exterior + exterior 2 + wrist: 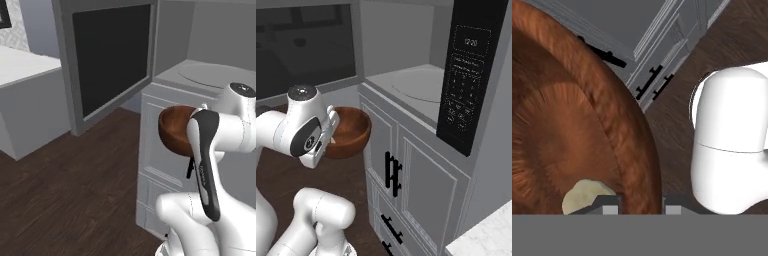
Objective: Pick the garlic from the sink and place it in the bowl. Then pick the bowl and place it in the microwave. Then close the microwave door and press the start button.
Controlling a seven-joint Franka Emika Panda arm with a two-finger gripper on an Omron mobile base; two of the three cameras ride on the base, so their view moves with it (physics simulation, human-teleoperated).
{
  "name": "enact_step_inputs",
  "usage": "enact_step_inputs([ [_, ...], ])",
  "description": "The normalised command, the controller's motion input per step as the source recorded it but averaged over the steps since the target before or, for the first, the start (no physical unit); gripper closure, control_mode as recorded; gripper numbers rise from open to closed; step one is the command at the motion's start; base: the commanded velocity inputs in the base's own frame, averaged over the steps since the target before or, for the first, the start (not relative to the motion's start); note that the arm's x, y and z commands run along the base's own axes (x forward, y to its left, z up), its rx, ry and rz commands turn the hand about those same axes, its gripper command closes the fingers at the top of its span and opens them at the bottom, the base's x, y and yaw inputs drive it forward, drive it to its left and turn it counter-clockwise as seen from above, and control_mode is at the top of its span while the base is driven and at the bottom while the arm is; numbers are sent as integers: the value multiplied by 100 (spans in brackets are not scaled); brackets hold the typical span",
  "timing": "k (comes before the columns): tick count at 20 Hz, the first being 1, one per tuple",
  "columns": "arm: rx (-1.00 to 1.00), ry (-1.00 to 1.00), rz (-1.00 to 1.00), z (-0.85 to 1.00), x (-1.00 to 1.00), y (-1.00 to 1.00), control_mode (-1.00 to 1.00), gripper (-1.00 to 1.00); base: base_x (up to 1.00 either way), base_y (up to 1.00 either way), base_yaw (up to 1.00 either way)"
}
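The reddish-brown wooden bowl (pixel 174 131) (pixel 352 132) (pixel 567 125) hangs in the air in front of the cabinets, below the level of the microwave's floor. My gripper (pixel 641 206) is shut on its rim, one fingertip (pixel 610 205) inside and the other outside. The cream-white garlic (pixel 584 196) lies inside the bowl near the inner fingertip. The microwave (pixel 406 82) stands open, with its grey interior and round turntable showing beside the dark control panel (pixel 466 75). The microwave door (pixel 111 56) (pixel 306 45) is swung wide open to the left. The sink is out of view.
Grey cabinet doors with black handles (pixel 392 175) stand right under the microwave, close to the bowl. My own white arm (pixel 205 150) crosses in front. A white counter (pixel 25 67) lies at the left, a marble counter corner (pixel 486 240) at lower right, and dark wood floor (pixel 75 190) below.
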Motion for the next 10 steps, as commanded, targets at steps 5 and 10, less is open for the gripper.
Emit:
enact_step_inputs([
  [5, 0, 0, 0, 0, 0, 0, 100, 100, 58, -35, 9],
  [10, 0, -4, -2, 8, -1, 0, -100, 100, 4, -4, 0],
])
